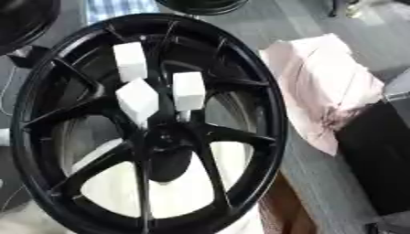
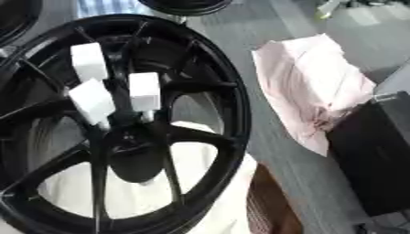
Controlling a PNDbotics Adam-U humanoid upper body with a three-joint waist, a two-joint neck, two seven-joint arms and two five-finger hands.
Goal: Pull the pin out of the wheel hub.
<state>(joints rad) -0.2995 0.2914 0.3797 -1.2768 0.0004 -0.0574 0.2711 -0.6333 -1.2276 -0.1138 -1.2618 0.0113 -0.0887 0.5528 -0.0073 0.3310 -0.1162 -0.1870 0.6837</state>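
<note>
A large black spoked wheel (image 1: 272, 114) fills the left and middle of both eye views, tilted toward me. Its hub (image 1: 164, 137) sits at the centre where the spokes meet. Three white block-shaped pins stand out of the hub area: one at the upper left (image 1: 130, 61), one lower left (image 1: 137, 99) and one to the right (image 1: 189, 90). Neither of my hands shows in either view.
A crumpled pale pink cloth (image 1: 320, 87) lies right of the wheel on the grey surface. A dark boxy object (image 1: 376, 160) stands at the right edge. Parts of other black wheels show at the top left (image 1: 24, 23) and top (image 1: 200, 5). Something brown (image 2: 272, 205) lies beside the wheel's lower rim.
</note>
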